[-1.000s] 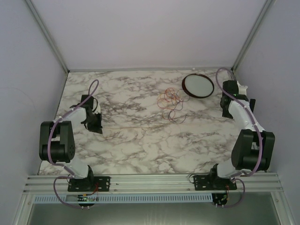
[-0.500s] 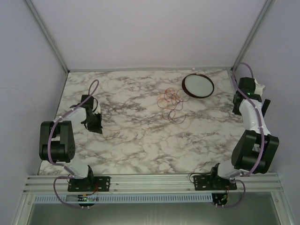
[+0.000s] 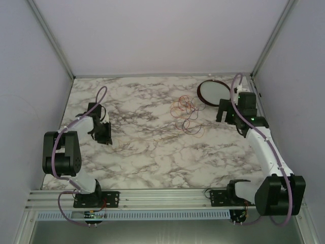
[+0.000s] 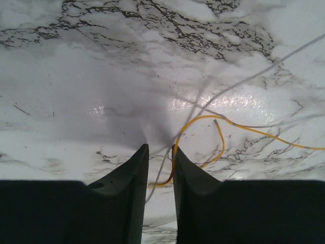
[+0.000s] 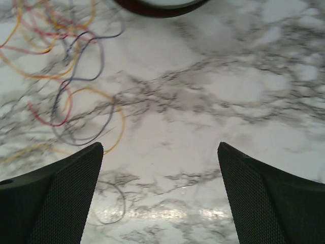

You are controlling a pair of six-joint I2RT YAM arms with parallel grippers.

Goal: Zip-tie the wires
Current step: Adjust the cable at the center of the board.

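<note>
Top external view shows you the wires (image 3: pixel 186 114) lying on the table (image 3: pixel 142 152) just left of the right gripper (image 3: pixel 222 116), its jaws spread wide. Your left gripper (image 4: pixel 160 148) stands slightly parted around one yellow strand (image 4: pixel 200 117).

Wide-spread pincer (image 5: pixel 160 148) near tangled wires (image 5: pixel 68 81)

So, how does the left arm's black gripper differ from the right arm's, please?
The left black two-finger gripper has its jaws only a sliver apart; the right black two-finger gripper stands wide open. A thin yellow wire passes between the left's jaws; nothing lies between the right's. The left sits far from the tangled bunch of fine coloured wires; the right is near it. Both point down at the white marble-patterned table.
</note>
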